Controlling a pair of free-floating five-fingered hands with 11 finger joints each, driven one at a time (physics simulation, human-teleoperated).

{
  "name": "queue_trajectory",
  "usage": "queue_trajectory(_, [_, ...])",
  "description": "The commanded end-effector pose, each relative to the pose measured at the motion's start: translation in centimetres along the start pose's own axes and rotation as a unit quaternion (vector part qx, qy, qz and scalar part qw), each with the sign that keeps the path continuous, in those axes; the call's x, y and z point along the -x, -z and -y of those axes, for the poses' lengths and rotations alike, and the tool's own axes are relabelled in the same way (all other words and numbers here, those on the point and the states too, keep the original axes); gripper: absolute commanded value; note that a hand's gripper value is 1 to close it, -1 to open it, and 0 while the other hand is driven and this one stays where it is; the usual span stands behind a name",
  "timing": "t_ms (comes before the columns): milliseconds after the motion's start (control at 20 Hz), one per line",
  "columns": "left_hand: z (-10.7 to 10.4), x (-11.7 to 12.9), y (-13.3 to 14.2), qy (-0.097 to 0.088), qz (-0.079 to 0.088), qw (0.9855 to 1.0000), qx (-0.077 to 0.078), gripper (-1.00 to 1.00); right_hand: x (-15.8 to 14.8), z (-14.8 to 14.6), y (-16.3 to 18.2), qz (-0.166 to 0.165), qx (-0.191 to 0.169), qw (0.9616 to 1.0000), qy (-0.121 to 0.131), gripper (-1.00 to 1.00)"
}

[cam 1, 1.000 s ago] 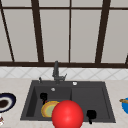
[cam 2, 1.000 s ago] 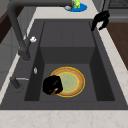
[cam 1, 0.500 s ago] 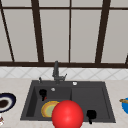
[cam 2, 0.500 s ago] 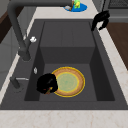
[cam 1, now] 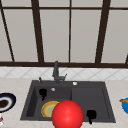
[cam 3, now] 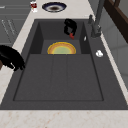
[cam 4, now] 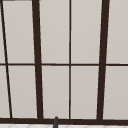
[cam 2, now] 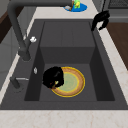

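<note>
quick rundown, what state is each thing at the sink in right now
left hand: low in the basin, fingers curled round a small red thing, at the plate's rim
plate: lying flat on the basin floor
right hand: in the air over the sink's front right edge, fingers pointing down
faucet: no water running that I can see
dark bowl: upright on the left counter

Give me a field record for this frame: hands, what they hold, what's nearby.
left hand: in the basin, fingers curled round a small red object
right hand: at the sink's front right edge, holding nothing
plate: round yellow-rimmed green plate on the basin floor beside the left hand
sink: dark grey sink with a drainboard
faucet: dark faucet behind the basin
foreground: red ball
</note>
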Motion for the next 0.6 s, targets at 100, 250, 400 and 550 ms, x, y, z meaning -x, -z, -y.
queue_trajectory(100, [2.0,-4.4,1.9,-0.007,-0.002,0.9999,0.015,1.0,0.0,0.0,0.0,0.0,0.0,1.0,0.0,0.0])
queue_trajectory(250, [2.8,-6.6,3.0,-0.01,-0.004,0.9998,0.017,1.0,0.0,0.0,0.0,0.0,0.0,1.0,0.0,0.0])
queue_trajectory(400, [3.8,-8.7,4.4,-0.008,-0.007,0.9998,0.016,1.0,0.0,0.0,0.0,0.0,0.0,1.0,0.0,0.0])
queue_trajectory(550, [4.6,-10.1,6.1,-0.001,-0.009,0.9998,0.017,1.0,0.0,0.0,0.0,0.0,0.0,1.0,0.0,0.0])
